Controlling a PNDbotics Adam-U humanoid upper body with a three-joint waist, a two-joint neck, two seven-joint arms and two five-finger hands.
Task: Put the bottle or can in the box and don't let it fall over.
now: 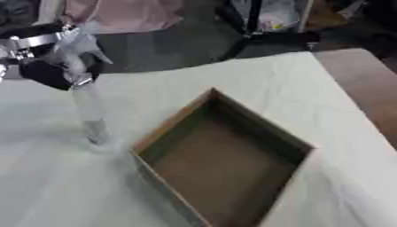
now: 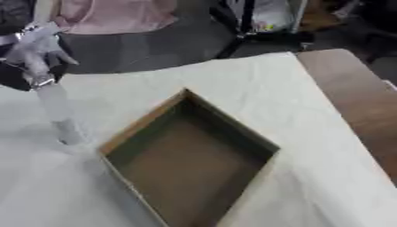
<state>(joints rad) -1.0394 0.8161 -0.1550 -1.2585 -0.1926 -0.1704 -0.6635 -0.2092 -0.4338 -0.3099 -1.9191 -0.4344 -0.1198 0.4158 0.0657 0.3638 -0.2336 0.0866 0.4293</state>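
1. Bottle (image 1: 91,111): tall, slim and clear, pale and nearly colourless against the cloth. It stands close to upright, with its top leaning slightly toward the left edge of the table. Its base is at, or just above, the white cloth (image 1: 256,75); contact cannot be confirmed. No label or cap detail can be made out.

2. Bottle location: near the left edge of the table, toward the far side. It is outside the box (image 1: 225,159) and just beside the box's left corner, not touching it.

3. Left hand (image 1: 71,53): enters from the upper left corner of the view. Black palm, silver wrist joint, black and silver fingers (image 1: 77,42). The fingers are curled round the top of the bottle and hold it from the side. The thumb position cannot be determined.

4. Box: open-topped brown cardboard with low walls and a bare brown floor. It sits turned on the cloth, one corner pointing toward the far edge of the table. It occupies the middle and near part of the table.

5. Table (image 1: 364,93): a brown wooden strip is exposed along the right edge, past the cloth.

6. Right hand: appears in neither view.
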